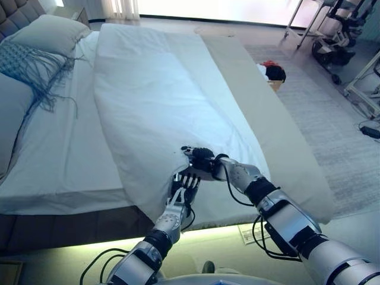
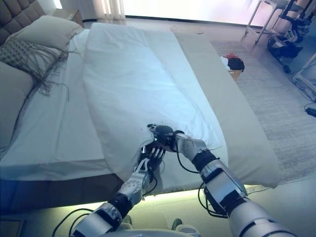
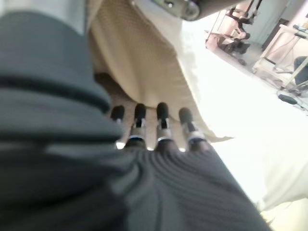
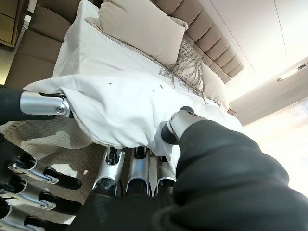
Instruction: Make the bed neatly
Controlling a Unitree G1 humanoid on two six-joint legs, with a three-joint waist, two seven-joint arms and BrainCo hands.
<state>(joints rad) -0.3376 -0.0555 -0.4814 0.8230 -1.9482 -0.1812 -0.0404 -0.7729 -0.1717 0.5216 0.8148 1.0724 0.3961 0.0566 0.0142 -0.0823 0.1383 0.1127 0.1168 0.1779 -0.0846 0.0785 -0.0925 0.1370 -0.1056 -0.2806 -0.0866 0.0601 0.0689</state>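
A white duvet [image 1: 154, 89] lies folded in a long strip down the middle of the bed, over a white sheet [image 1: 59, 160] and a beige blanket [image 1: 279, 136]. At the duvet's near corner my right hand [image 1: 202, 159] pinches the cloth: the thumb [image 4: 175, 125] lies on top of the duvet [image 4: 120, 110] and the fingers [image 4: 137, 168] are tucked underneath. My left hand [image 1: 185, 185] sits just below that corner at the bed's near edge. Its fingers [image 3: 161, 113] are straight and point up under the hanging beige cloth, holding nothing.
A beige pillow [image 1: 50, 32] and a fringed grey cushion [image 1: 24, 62] lie at the padded headboard, far left. On the rug right of the bed stands a basket of clothes [image 1: 272, 74]. Wheeled stands [image 1: 332, 47] occupy the far right.
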